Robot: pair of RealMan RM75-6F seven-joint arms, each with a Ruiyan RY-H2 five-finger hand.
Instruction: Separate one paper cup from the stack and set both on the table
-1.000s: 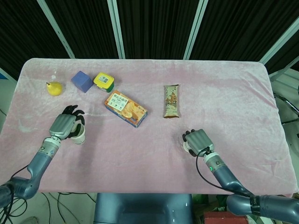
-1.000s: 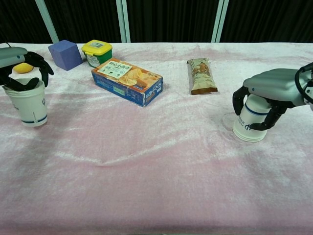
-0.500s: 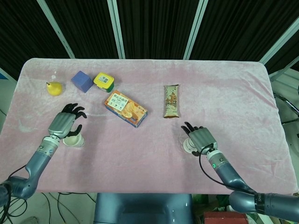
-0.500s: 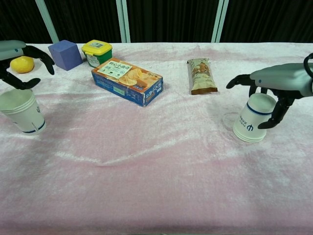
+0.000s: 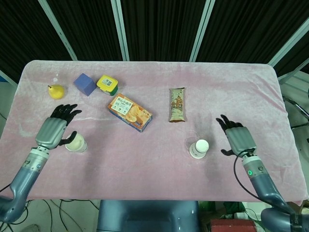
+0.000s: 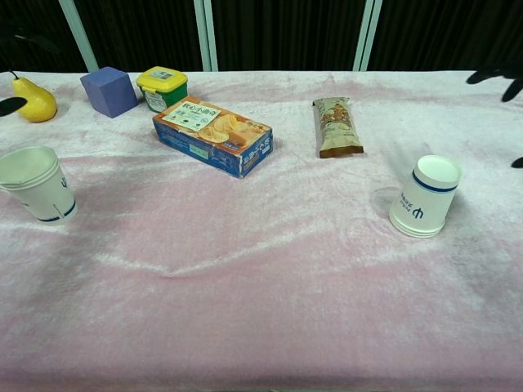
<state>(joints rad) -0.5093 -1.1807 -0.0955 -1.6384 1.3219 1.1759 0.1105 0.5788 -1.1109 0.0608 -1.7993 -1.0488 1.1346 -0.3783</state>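
Note:
Two white paper cups with a blue band stand apart on the pink cloth. One cup (image 5: 76, 143) (image 6: 36, 183) is upright at the left, mouth up. The other cup (image 5: 199, 148) (image 6: 425, 196) stands upside down at the right. My left hand (image 5: 53, 129) hovers just left of the upright cup, fingers spread, holding nothing. My right hand (image 5: 237, 139) is to the right of the inverted cup, fingers spread, apart from it. In the chest view only dark fingertips (image 6: 490, 77) show at the right edge.
A yellow pear (image 5: 56, 91), a purple block (image 5: 84, 84), a yellow-lidded tub (image 5: 107, 84), an orange snack box (image 5: 130, 112) and a wrapped bar (image 5: 177, 105) lie along the back half. The table's front edge (image 5: 159, 197) runs well below the cups.
Both hands let go of their cups and drew outward, the left to the left, the right to the right. The cups stayed on the cloth.

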